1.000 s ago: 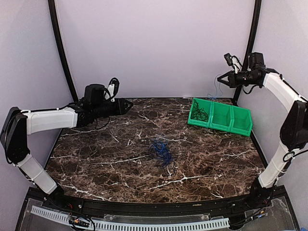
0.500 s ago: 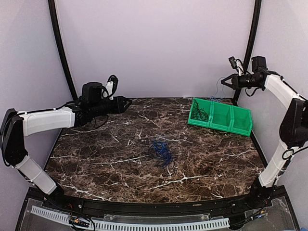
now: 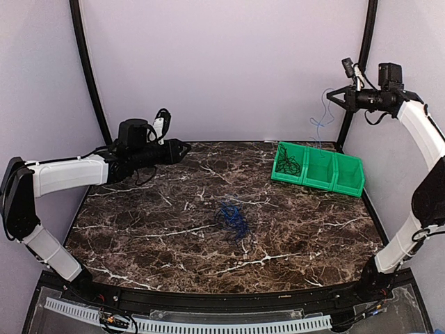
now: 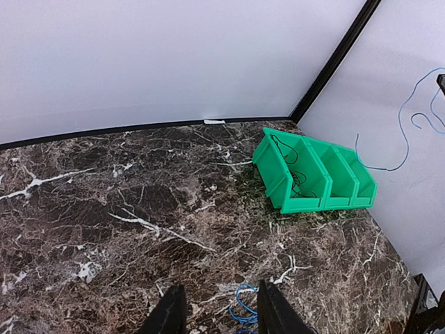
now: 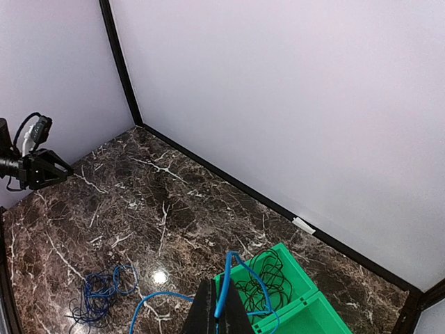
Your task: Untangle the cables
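Even bright light; tabletop (image 5: 158, 277) glare, perhaps overhead.

We list:
- One table (image 3: 153, 236), dark brown marble pattern with white veining.
- One green bin (image 3: 348, 184), three compartments in a row, set on the table's far right corner.
- Two black poles, left (image 3: 87, 76) and right (image 3: 361, 62), against pale walls (image 3: 222, 69).
- One white slotted strip (image 3: 208, 325) along the near edge.
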Controlling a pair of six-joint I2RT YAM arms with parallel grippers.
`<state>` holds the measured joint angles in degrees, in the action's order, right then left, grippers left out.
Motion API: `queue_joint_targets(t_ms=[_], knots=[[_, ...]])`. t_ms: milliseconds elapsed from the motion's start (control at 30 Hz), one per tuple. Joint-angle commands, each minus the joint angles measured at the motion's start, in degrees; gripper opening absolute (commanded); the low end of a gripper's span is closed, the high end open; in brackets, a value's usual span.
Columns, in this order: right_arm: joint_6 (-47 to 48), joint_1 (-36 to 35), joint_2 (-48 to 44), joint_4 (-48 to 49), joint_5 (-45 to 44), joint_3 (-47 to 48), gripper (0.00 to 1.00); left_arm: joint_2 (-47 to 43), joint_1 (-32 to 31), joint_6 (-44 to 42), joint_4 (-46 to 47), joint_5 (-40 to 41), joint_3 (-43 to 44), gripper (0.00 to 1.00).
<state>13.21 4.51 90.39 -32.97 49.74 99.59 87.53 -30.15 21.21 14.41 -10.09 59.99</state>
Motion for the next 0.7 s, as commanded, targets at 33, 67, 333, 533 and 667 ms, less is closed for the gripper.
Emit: queue_joint_targets(t_ms=[33, 67, 333, 533, 667], knots=[[2.43, -0.03, 1.29, -0.25, -4.28, 0.49, 0.0, -1.17, 0.09, 0.05, -0.11, -0.93, -0.04, 0.38], [2.79, 0.05, 1.56, -0.2, -5.09, 0.21, 0.0, -1.19, 0.09, 0.06, -0.06, -0.96, -0.04, 0.38], [2.73, 2.95, 2.52, 2.39, -6.51, -2.23, 0.0, -1.23, 0.09, 0.31, -0.07, -1.08, -0.11, 0.38], [2.57, 4.88, 5.23, 4.08, -6.96, -4.95, 0.0, -0.89, 0.09, 0.54, -0.29, -1.17, -0.04, 0.38], [3.33, 4.89, 11.38, 2.91, -5.65, -5.46, 0.0, -0.39, 0.09, 0.65, -0.27, -1.39, 0.02, 0.38]])
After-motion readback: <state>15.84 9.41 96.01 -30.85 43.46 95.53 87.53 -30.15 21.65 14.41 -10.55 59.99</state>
